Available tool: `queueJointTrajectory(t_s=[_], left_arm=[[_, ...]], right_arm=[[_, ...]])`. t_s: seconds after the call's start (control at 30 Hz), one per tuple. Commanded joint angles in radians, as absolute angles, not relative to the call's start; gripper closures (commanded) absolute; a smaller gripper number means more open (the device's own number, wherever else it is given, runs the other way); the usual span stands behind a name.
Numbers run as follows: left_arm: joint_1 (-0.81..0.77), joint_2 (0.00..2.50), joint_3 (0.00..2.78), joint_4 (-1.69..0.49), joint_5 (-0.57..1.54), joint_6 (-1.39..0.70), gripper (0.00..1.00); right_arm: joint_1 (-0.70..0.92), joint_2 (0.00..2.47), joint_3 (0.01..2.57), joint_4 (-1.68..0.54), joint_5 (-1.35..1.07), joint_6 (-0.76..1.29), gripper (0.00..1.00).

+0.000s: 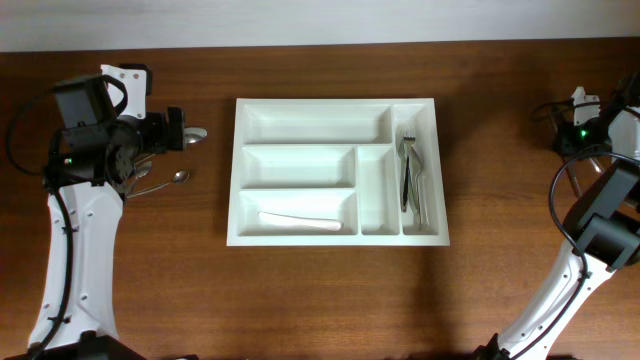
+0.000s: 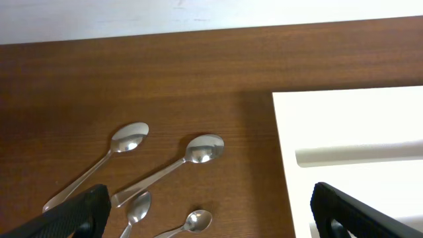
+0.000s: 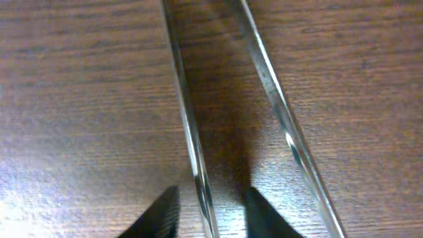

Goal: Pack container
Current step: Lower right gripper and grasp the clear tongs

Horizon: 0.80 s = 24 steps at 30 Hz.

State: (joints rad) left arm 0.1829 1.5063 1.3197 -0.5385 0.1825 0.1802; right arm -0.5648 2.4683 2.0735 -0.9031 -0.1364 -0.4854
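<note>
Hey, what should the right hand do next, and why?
Probably close the right hand on the left metal handle, then lift. Its fingertips straddle that handle with gaps on both sides, and a second handle lies just right of it on the table.

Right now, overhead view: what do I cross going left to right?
left arm → white utensil in the lower-left compartment of the cutlery tray → metal cutlery in its far-right narrow compartment → right arm. Spoons overlap the left arm, so skipped.
</note>
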Motion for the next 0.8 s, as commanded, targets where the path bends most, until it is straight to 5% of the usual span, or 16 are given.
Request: queueJointTrajectory(t_s=[0.0, 0.23, 0.77], left_arm=[[0.186, 1.515, 1.341, -0.539, 0.176, 0.196, 0.01], [0.186, 1.515, 1.341, -0.539, 0.176, 0.196, 0.01], [0.186, 1.515, 1.341, -0.539, 0.176, 0.196, 0.01]], right_arm=[[-0.554, 2.481, 2.075, -0.9, -0.142, -0.461, 0.75], [-0.555, 2.481, 2.075, -0.908, -0.133, -0.419, 0.96], [-0.535, 2.355, 2.123, -0.988, -0.163, -0.357, 0.96]])
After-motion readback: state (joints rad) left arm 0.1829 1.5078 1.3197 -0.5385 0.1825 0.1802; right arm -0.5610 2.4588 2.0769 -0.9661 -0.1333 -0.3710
